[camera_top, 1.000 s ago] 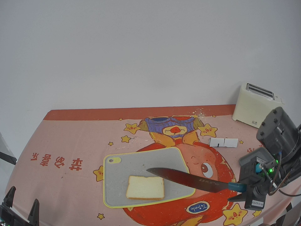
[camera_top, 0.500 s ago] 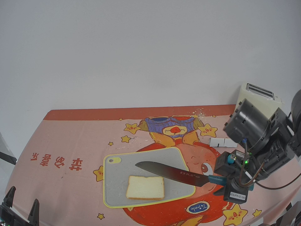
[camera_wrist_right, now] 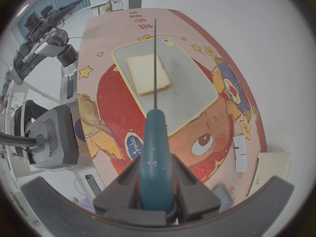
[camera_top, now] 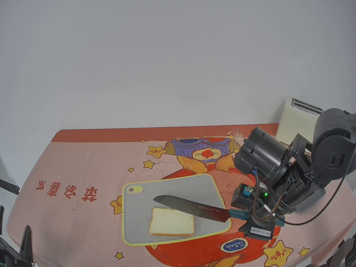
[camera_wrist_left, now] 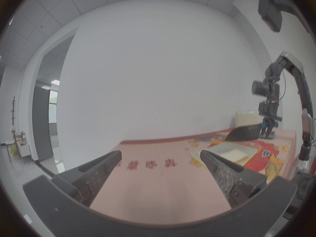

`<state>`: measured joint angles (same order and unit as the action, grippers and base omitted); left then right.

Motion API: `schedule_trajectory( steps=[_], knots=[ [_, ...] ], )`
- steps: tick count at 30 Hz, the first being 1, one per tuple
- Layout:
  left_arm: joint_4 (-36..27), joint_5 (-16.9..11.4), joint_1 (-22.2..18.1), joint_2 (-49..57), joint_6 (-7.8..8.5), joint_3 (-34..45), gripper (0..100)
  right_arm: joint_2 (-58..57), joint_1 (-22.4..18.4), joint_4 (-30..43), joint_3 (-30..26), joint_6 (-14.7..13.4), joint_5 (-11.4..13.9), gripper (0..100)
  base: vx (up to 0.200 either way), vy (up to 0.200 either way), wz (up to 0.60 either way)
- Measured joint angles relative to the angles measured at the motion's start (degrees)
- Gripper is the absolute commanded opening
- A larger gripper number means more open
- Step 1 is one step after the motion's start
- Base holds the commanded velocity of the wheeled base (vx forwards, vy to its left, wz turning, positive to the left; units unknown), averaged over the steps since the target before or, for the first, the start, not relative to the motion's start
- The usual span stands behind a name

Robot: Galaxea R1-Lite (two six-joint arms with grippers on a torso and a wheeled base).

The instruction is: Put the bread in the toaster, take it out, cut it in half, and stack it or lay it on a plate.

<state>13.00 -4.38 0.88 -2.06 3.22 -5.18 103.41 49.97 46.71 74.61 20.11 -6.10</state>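
Note:
A square slice of bread lies flat on the grey cutting board, also seen as bread on the board. My right gripper is shut on the teal handle of a knife. The dark blade hangs over the board, its tip above the bread's far edge. From the wrist, the knife runs edge-on across the slice's middle. The cream toaster stands at the table's far right corner, partly behind the right arm. My left gripper is open, low at the table's near left.
A small white folded card lies on the tablecloth between the board and the toaster. The pink cartoon tablecloth is bare to the left of the board. A plain wall stands behind the table.
My right arm has swung left with the knife, carrying the blade further across the board. The left gripper has risen a little in the head view.

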Motion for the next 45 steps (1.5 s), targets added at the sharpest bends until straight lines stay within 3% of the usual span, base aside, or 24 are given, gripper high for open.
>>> schedule_trajectory(
  steps=[8,12,17,20,26,30,33,39,45],
  knots=[
    [5.4,-10.92,1.38,-14.82,0.39,-14.97,100,2.67,0.52,0.11,2.86,-0.2,0.02,0,0.0,0.0,0.0],
    [8.7,-16.94,2.6,-24.04,0.74,-18.08,100,3.78,0.9,0.13,3.97,-0.27,0.02,0,0.0,0.0,0.0],
    [13.06,-26.86,4.57,-37.6,1.38,-20.99,100,5.41,1.51,0.04,5.19,-0.39,0.0,0,0.0,0.0,0.0],
    [16.35,-29.72,7.41,-45.86,1.56,-22.24,100,6.6,2.04,-0.09,5.85,-0.49,-0.02,0,0.0,0.0,0.0],
    [26.2,-28.84,19.98,-58.1,1.21,-23.83,100,8.96,2.86,-0.35,6.75,-0.6,-0.11,0,0.0,0.0,0.0],
    [31.07,-25.21,29.49,-64.45,1.01,-23.65,100,9.92,3.23,-0.46,6.73,-0.6,-0.2,0,0.0,0.0,0.0],
    [33.26,-22.83,34.07,-69.24,0.91,-23.1,100,10.36,3.56,-0.51,6.56,-0.6,-0.24,0,0.0,0.0,0.0],
    [34.73,-21.19,38.53,-75.23,0.83,-22.16,100,10.06,4.19,-0.54,6.29,-0.63,-0.46,0,0.0,0.0,0.0],
    [34.99,-21.08,39.86,-77.24,0.83,-22.02,100,8.72,3.97,-0.65,6.1,-0.72,-0.48,0,0.0,0.0,0.0]
  ],
)
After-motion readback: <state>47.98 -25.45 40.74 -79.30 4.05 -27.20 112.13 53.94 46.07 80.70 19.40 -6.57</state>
